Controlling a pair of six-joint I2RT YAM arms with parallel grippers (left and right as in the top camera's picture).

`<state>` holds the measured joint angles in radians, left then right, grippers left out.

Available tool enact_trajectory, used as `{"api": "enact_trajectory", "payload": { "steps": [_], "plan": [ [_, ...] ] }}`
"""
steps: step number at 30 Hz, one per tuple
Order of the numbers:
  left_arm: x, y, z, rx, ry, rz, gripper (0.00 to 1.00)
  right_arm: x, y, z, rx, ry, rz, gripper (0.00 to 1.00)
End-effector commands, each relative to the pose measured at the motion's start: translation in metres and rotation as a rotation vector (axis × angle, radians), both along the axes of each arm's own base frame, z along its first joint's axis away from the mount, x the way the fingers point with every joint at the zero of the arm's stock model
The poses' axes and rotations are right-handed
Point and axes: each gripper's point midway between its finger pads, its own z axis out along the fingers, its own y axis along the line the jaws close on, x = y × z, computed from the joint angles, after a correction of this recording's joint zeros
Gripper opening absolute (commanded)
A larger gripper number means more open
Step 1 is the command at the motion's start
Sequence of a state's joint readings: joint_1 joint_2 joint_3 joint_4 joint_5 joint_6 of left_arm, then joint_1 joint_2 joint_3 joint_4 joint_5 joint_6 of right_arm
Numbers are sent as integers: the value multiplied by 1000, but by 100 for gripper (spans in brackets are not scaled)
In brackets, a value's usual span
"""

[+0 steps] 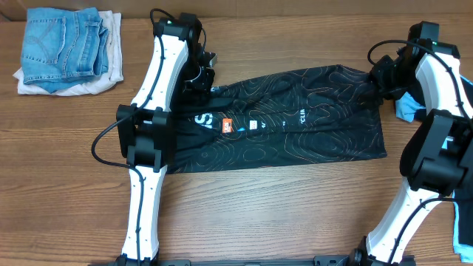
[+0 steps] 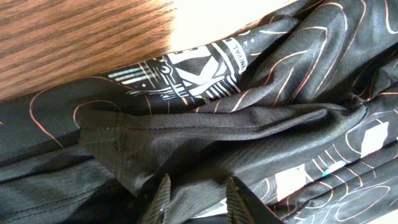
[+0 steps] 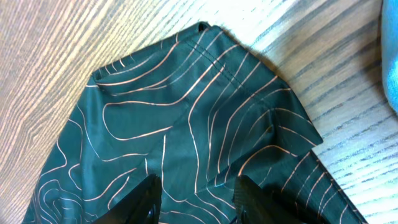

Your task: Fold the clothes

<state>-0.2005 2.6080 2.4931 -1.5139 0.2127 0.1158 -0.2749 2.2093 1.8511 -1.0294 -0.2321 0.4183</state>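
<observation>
The black jersey [image 1: 295, 137], with thin contour lines and colourful logos, lies folded lengthwise across the table. My left gripper [image 1: 201, 76] is at its upper left end. In the left wrist view the fingers [image 2: 199, 198] are apart, with a fold of the jersey [image 2: 261, 118] between them. My right gripper [image 1: 380, 76] is at the upper right end. In the right wrist view its fingers [image 3: 199, 196] are part open, with the jersey's end between them. A light-blue garment [image 1: 405, 111] lies partly hidden under the right arm.
A folded stack of blue jeans on white cloth [image 1: 63, 48] sits at the far left corner of the wooden table [image 1: 281, 214]. The light-blue garment also shows at the right edge of the right wrist view [image 3: 392, 56].
</observation>
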Motion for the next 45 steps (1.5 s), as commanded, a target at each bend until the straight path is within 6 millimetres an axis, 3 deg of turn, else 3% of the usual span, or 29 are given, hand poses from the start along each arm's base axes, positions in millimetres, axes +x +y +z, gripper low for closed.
{"api": "enact_trajectory", "payload": {
  "steps": [1,4,9,15,18,27,28,32,37,43,45],
  "plan": [
    [2,0,-2,5,-12,-48,34,7,-1,23,-12,-64,2,42],
    [2,-1,-1,5,-16,-51,46,7,-1,23,-11,-63,2,42],
    [0,-1,-6,5,-13,-92,54,6,0,23,-11,-59,2,42],
    [-14,-4,-11,-10,51,-93,26,6,0,23,-11,-60,2,42],
    [-19,-9,-10,-19,69,-100,4,6,0,23,-10,-59,2,42],
    [-29,-15,-8,-23,104,-113,4,5,0,23,-10,-55,2,42],
    [-26,-12,-9,-3,88,-114,4,5,0,23,-10,-56,2,42],
    [-10,-10,-12,6,25,-113,43,5,0,23,-10,-56,2,42],
    [2,-11,-12,-3,-46,-206,45,6,0,23,-10,-57,2,42],
    [-6,-20,-13,-26,-60,-421,52,7,-1,23,-12,-62,2,43],
    [-9,-24,-14,-30,-56,-436,46,7,-1,23,-12,-62,2,42]
  ]
}}
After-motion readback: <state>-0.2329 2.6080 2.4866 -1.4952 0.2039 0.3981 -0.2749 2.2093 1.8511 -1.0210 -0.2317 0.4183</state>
